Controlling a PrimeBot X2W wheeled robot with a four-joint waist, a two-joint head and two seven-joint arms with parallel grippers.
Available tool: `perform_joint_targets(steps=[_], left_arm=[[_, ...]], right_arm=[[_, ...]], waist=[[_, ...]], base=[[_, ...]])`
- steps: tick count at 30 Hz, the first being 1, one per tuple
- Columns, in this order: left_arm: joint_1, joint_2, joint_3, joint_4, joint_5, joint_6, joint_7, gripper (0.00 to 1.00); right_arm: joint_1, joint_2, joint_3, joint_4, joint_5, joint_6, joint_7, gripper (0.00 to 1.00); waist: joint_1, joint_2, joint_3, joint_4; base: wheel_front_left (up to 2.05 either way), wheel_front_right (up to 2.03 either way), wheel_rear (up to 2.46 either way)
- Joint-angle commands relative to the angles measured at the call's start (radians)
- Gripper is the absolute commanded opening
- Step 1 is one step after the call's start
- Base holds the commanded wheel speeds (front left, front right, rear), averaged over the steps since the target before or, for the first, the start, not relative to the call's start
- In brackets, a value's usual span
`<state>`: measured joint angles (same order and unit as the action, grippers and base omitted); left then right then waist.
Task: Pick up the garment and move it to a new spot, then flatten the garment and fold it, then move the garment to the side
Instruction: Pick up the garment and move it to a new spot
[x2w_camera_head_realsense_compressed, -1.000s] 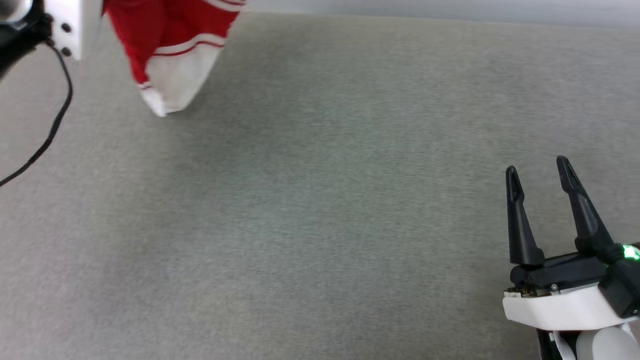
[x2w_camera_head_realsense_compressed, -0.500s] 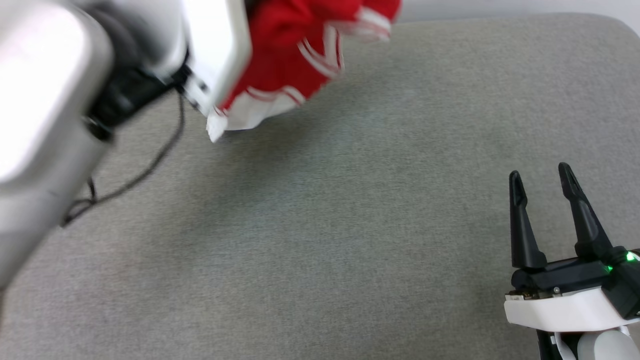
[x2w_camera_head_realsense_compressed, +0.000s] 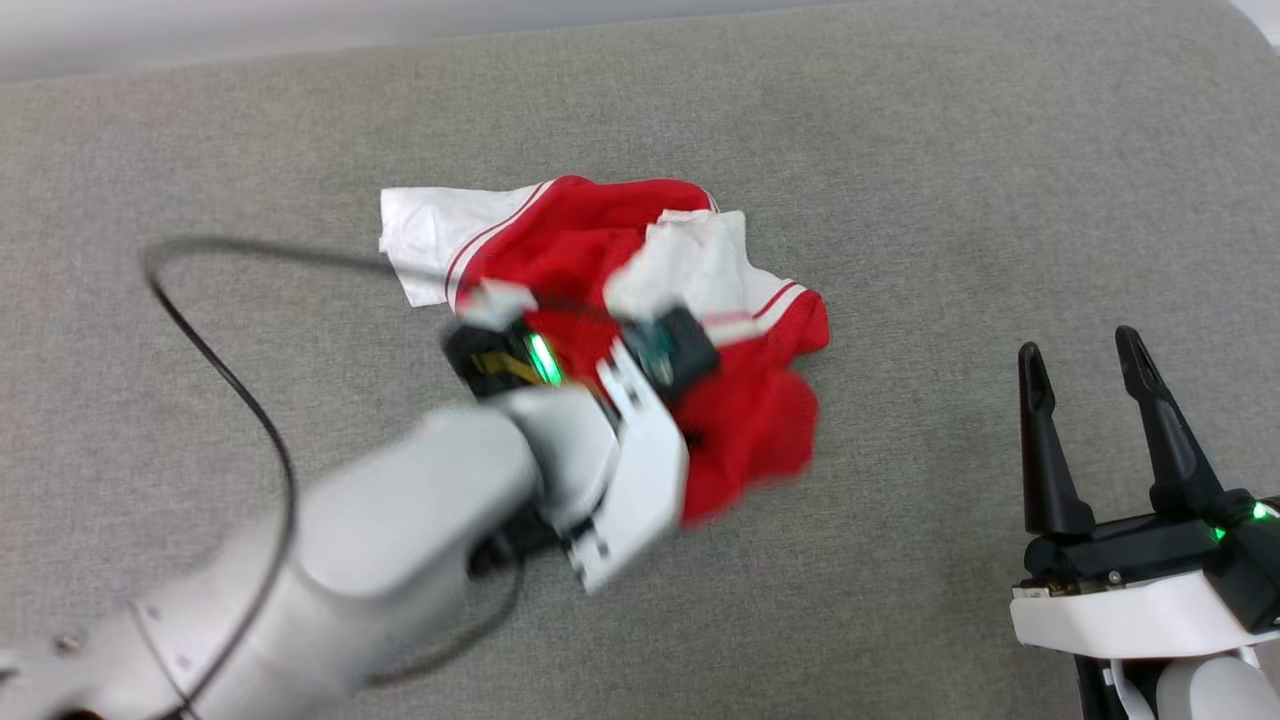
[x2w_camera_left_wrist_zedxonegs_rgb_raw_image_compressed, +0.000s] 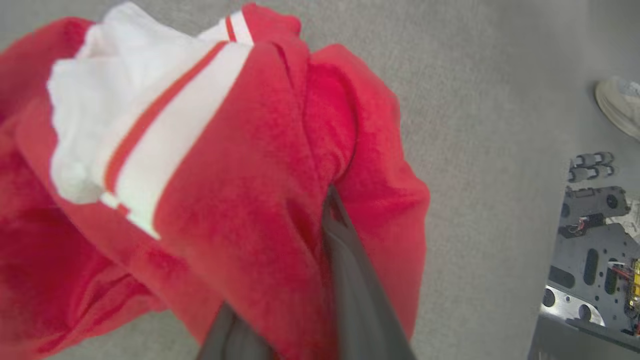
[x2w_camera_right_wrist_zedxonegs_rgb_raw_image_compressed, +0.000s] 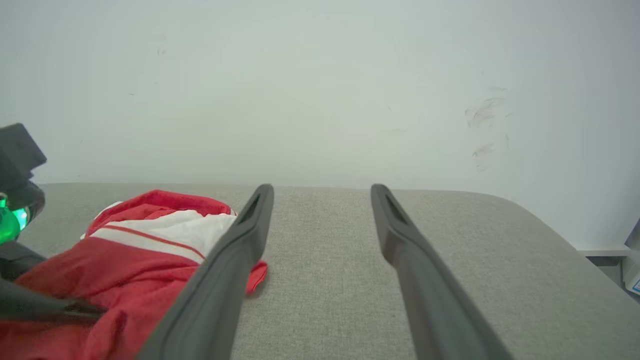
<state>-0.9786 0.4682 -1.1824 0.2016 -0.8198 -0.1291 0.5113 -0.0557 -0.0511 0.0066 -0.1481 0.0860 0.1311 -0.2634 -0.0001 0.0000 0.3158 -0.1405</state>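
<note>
Evidently mid-task, the garment (x2w_camera_head_realsense_compressed: 590, 235) lies bunched near the middle of the grey padded surface (x2w_camera_head_realsense_compressed: 950, 200), one white sleeve spread toward the robot's left. Your left gripper (x2w_camera_left_wrist_zedxonegs_rgb_raw_image_compressed: 310, 240) is pinched narrow on a fold of its red cloth, and your right gripper (x2w_camera_head_realsense_compressed: 1075, 345) stands wide and empty, well apart at the near right. By the look of it, the move to a new spot is nearly complete; letting go, flattening, folding and the shift aside all lie ahead. Your head view gives only part of the heap's outline but blurs the left arm. The left wrist view shows cloth draped over the fingers, plus a pale shoe (x2w_camera_left_wrist_zedxonegs_rgb_raw_image_compressed: 617, 105) on the floor. The right wrist view shows the heap lying low, with a pale wall (x2w_camera_right_wrist_zedxonegs_rgb_raw_image_compressed: 320, 90) behind.
</note>
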Motion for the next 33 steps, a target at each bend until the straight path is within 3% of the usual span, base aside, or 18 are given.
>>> perform_joint_targets(steps=[1,12,13,14,18,24,28,33], left_arm=[[0.017,-0.006,-0.014,0.006,0.001,0.0,-0.009,0.0],[0.19,-0.116,-0.108,0.137,0.015,-0.001,-0.07,0.0],[0.187,-0.125,-0.105,0.15,0.02,-0.001,-0.099,0.33],[0.181,-0.133,-0.093,0.161,0.026,0.001,-0.133,1.0],[0.153,-0.147,-0.046,0.174,0.067,0.031,-0.269,1.0],[0.166,-0.13,0.008,0.133,0.116,0.118,-0.422,1.0],[0.191,-0.094,0.059,0.085,0.139,0.203,-0.512,1.0],[0.248,-0.043,0.137,0.042,0.18,0.346,-0.671,1.0]], right_arm=[[-0.007,0.002,-0.003,0.004,-0.002,-0.001,-0.002,1.0],[0.006,0.002,-0.002,0.024,-0.015,-0.001,-0.002,1.0],[0.009,0.002,-0.005,0.026,-0.016,-0.001,-0.002,1.0],[0.014,0.002,-0.007,0.029,-0.017,-0.001,-0.002,1.0],[0.035,0.002,-0.016,0.038,-0.029,-0.001,-0.002,1.0],[0.073,0.002,-0.023,0.046,-0.044,-0.001,-0.002,1.0],[0.094,0.002,-0.019,0.046,-0.047,-0.001,-0.002,1.0],[0.112,0.002,-0.019,0.043,-0.052,-0.001,-0.002,1.0]], waist=[[0.0001,0.0,0.002,0.002],[0.0001,0.0,-0.011,0.015],[0.0001,0.0,-0.017,0.018],[0.0001,0.0,-0.026,0.022],[0.0001,0.0,-0.07,0.041],[0.0001,0.0,-0.139,0.081],[0.0001,0.0,-0.17,0.101],[0.0001,0.0,-0.192,0.118]], base=[[0.0,0.0,0.0],[0.0,0.0,0.0],[0.0,0.0,0.0],[0.0,0.0,0.0],[0.0,0.0,0.0],[0.0,0.0,0.0],[0.0,0.0,0.0],[0.0,0.0,0.0]])
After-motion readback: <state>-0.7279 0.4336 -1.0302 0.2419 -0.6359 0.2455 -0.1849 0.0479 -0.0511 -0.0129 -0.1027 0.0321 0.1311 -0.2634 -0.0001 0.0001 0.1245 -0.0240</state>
